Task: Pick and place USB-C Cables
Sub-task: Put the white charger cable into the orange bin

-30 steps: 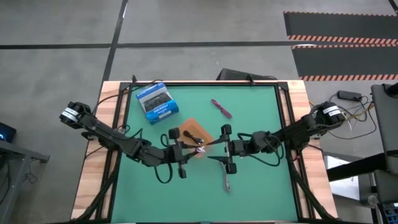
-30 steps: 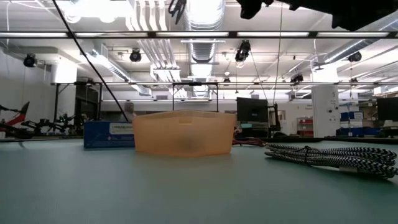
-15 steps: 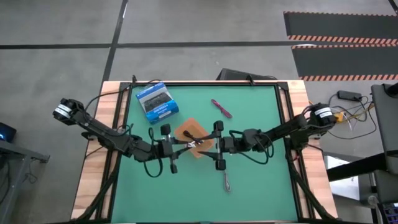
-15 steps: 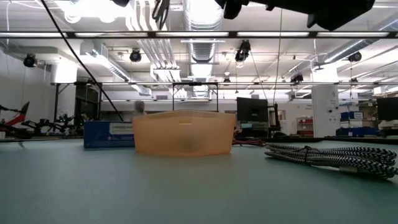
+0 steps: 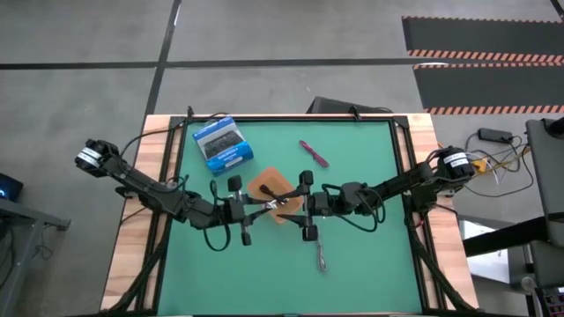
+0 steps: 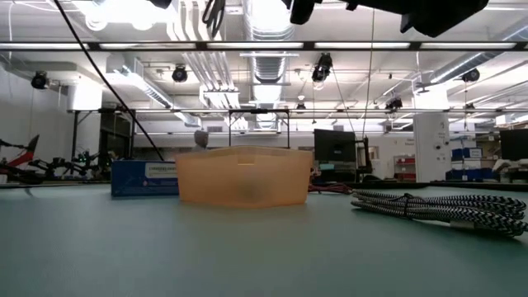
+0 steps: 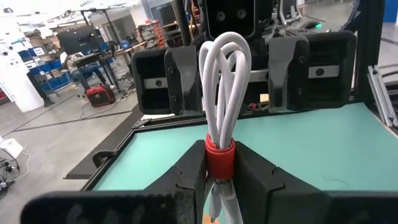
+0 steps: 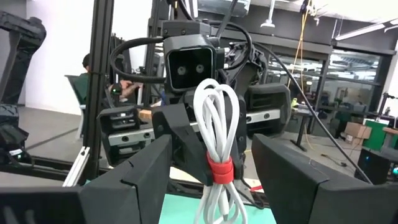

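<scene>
The white cable with a red band (image 7: pixel 219 99) is in my left gripper (image 7: pixel 219 169), above the near part of the orange tray (image 5: pixel 264 187). My right gripper (image 8: pixel 211 158) is open and faces it from the right, one finger on either side of the cable's loops (image 8: pixel 216 118) without touching them. The pink-maroon cable (image 5: pixel 313 153) lies on the mat toward the far edge. On the mat nearer the near edge lies the grey braided cable (image 5: pixel 322 255), also in the low view (image 6: pixel 437 206). My left gripper pinches the white cable at its red band (image 7: pixel 219 154) between its two fingers (image 7: pixel 186 177), coming in roughly level from the table's left. The cable is lifted clear and stands upright: its loops rise above the fingers and its ends hang below them.
A blue-and-white box (image 5: pixel 223 143) sits left of the tray toward the far left corner. The tray's wall (image 6: pixel 243 175) stands mid-table in the low view, with the box (image 6: pixel 144 177) behind it. Open green mat lies on the near side.
Both grippers have shifted a little toward the table's left and far edges, so that they now stand over the tray. The white cable went along in my left gripper. Most of this happened in the first half second; since then only my right gripper has crept slightly left.
</scene>
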Tool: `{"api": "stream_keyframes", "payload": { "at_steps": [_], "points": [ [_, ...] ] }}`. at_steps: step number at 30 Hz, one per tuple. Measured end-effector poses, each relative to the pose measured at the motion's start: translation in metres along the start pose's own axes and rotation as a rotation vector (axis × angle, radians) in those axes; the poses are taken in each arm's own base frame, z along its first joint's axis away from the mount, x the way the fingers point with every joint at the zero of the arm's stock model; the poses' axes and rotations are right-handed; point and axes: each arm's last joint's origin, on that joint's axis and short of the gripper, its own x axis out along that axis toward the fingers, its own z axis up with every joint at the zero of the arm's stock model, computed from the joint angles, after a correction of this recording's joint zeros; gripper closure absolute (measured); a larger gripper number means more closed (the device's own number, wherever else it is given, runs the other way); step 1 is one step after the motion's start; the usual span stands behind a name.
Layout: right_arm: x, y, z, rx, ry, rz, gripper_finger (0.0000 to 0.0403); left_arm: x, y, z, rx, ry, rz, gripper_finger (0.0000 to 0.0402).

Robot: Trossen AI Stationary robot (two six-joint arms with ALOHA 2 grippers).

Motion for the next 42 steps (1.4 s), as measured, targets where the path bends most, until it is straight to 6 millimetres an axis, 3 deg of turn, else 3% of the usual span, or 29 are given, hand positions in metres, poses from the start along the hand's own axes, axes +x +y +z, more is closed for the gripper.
{"api": "stream_keyframes", "payload": {
  "at_steps": [11, 16, 20, 28, 34, 42],
  "points": [
    [0.020, 0.001, 0.003, 0.007, -0.004, 0.005, 0.0189, 0.000, -0.001, 0.005, -0.034, -0.057, -0.069, 0.0353],
    [0.029, 0.002, 0.004, 0.003, -0.001, 0.006, 0.0208, 0.000, -0.001, 0.003, -0.032, -0.054, -0.069, 0.0353],
    [0.031, 0.002, 0.005, 0.000, 0.009, 0.008, 0.0252, 0.000, -0.002, 0.002, -0.031, -0.053, -0.069, 0.0353],
    [0.030, 0.002, 0.005, -0.014, 0.013, 0.009, 0.0381, 0.000, -0.001, 0.002, -0.032, -0.053, -0.067, 0.0352],
    [0.030, 0.002, 0.005, -0.011, 0.013, 0.009, 0.0385, 0.000, -0.001, 0.003, -0.045, -0.059, -0.068, 0.0338],
    [0.029, 0.001, 0.007, -0.009, 0.025, 0.011, 0.0386, 0.000, -0.001, 0.003, -0.063, -0.058, -0.069, 0.0275]
  ]
}}
